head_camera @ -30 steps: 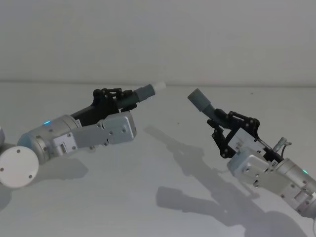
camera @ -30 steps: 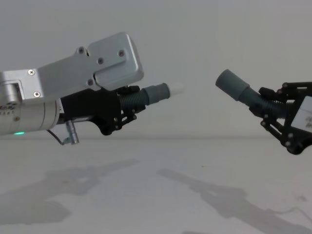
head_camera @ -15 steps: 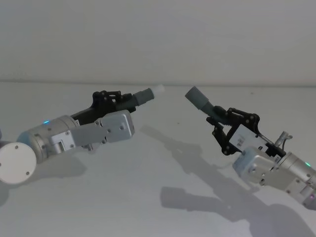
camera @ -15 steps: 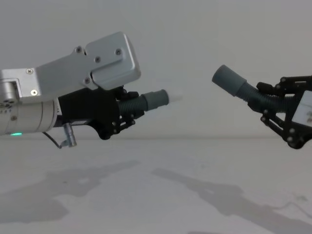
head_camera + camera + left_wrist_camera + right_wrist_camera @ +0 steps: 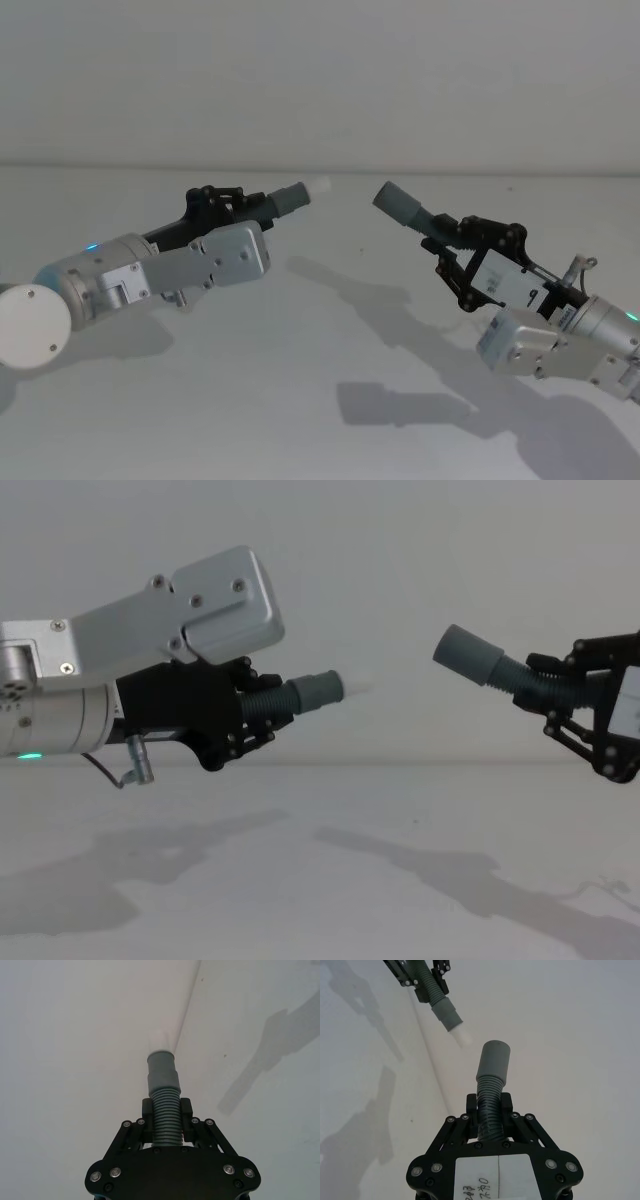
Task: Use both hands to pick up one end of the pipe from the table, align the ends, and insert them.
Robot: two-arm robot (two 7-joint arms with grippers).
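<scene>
Left gripper (image 5: pixel 245 203) was clamped on the ribbed part of the white-tipped hose piece (image 5: pixel 283 199), held up off the table (image 5: pixel 300 390). In the left wrist view both jaws pressed against the ribs just behind the smooth cuff. The piece pointed toward the robot's right and rose slightly, with its white tip (image 5: pixel 358 687) leading.

Right gripper (image 5: pixel 452 233) was clamped the same way on the ribs of the socket hose piece (image 5: pixel 405 207), also raised clear of the table. Its socket cuff (image 5: pixel 467 656) pointed toward the robot's left and tilted upward.

In the chest view the socket cuff sat a little higher than the white tip. The two ends faced each other but were apart and not on one line.
</scene>
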